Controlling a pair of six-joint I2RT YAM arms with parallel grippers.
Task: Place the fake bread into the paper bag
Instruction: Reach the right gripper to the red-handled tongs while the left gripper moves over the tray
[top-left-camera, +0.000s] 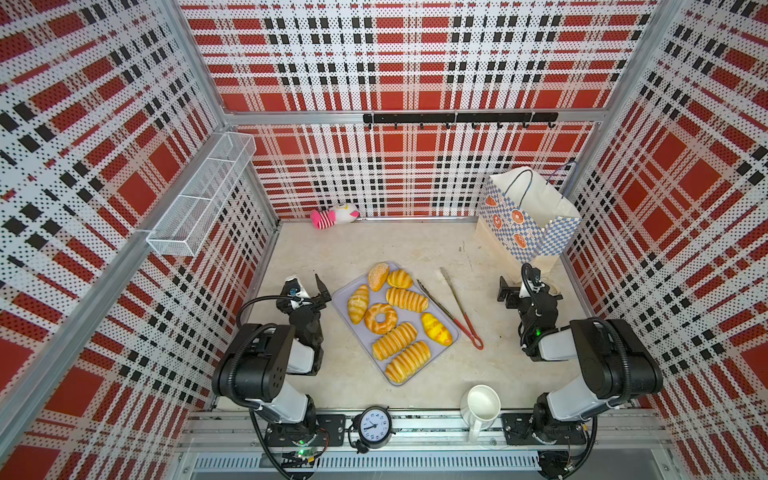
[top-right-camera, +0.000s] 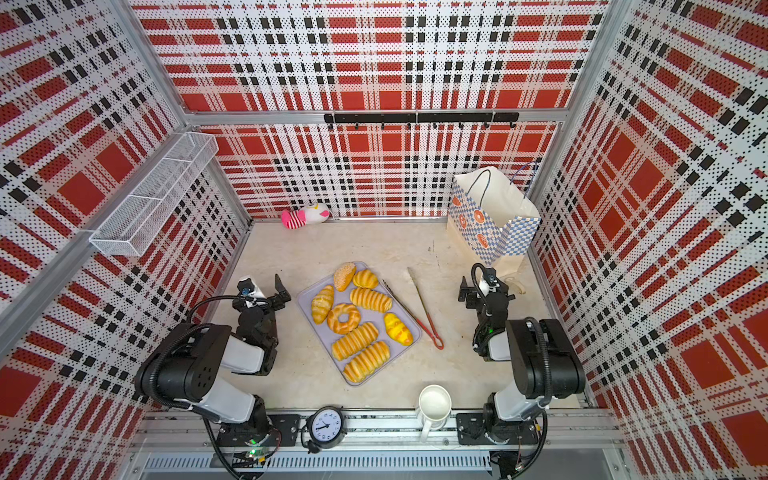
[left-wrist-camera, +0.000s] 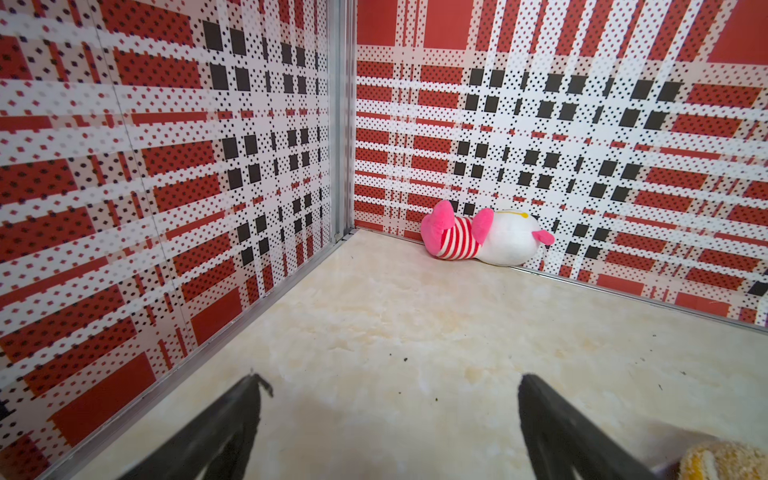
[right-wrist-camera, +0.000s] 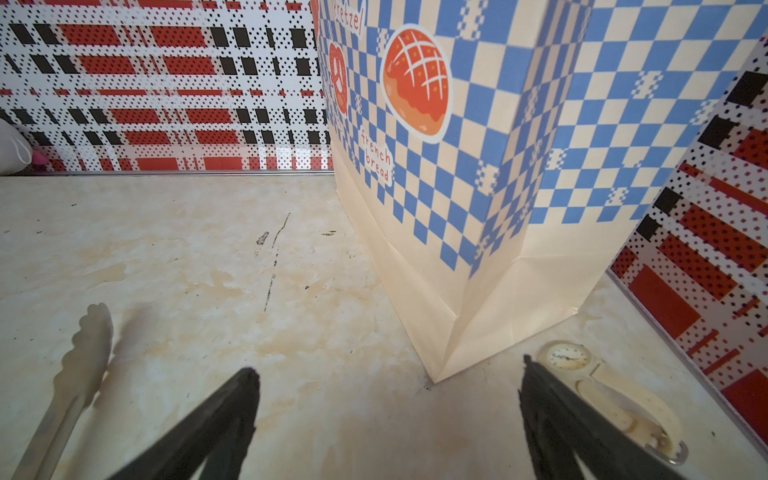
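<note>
On the tray, the fake bread lies just beside your left gripper; the paper bag stands near your right gripper. Both gape empty.

Your two top views hang high over the near edge, looking steeply down on the whole table, almost alike; your left wrist view sits low, facing the far left corner and the plush toy; your right wrist view faces the paper bag close up, far right; both things show in both top views.
</note>
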